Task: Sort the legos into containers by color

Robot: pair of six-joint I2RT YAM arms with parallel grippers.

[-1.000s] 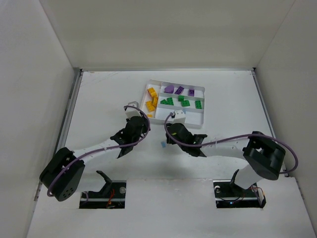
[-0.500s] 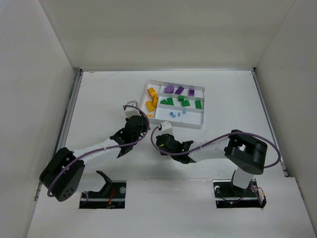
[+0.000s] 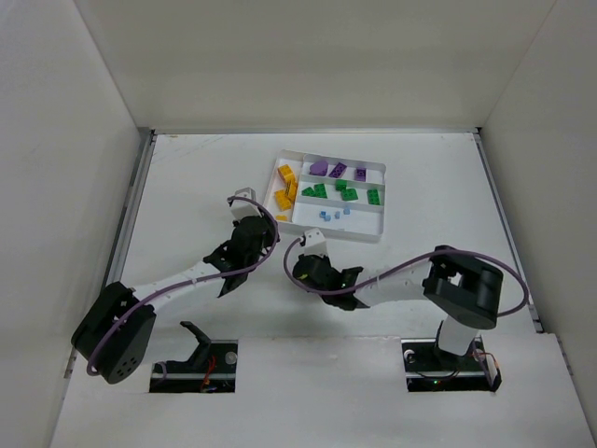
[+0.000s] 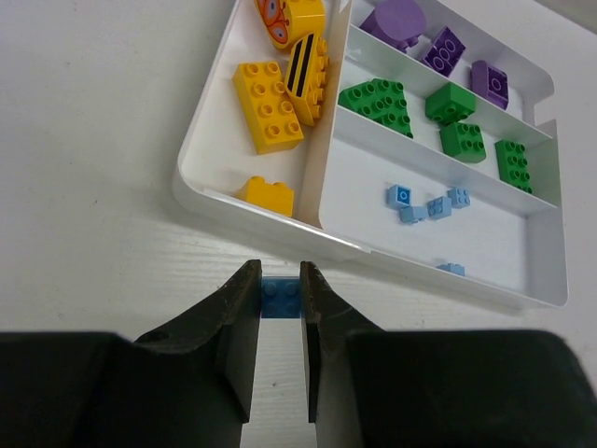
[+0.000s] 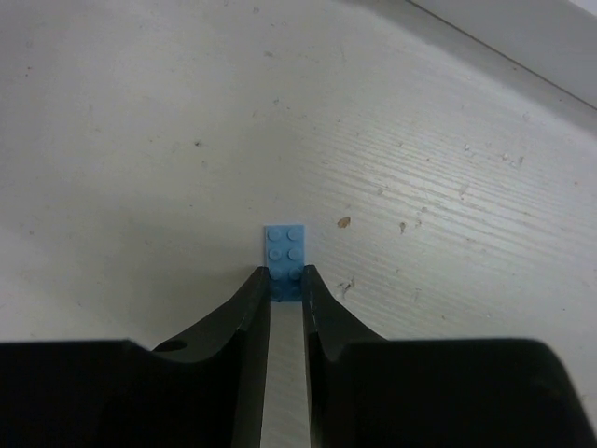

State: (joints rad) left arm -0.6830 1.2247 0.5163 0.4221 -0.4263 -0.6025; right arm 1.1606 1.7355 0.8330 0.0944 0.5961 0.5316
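Note:
The white tray stands at the far middle of the table. Its end section holds yellow-orange legos. The far strip holds purple ones, the middle strip green ones, and the near strip small pale blue ones. My left gripper is shut on a blue brick just short of the tray's near rim. My right gripper is low on the table, its fingertips closed on the near end of a flat pale blue brick.
The white enclosure walls stand to the left, the right and the back. Both arms reach in from the near edge and their grippers sit close together in front of the tray. The table under the right gripper has small brown specks.
My right gripper has drawn back from over the tray's near strip, down-left to the table, and now sits over the pale blue brick there. The left arm has barely moved.

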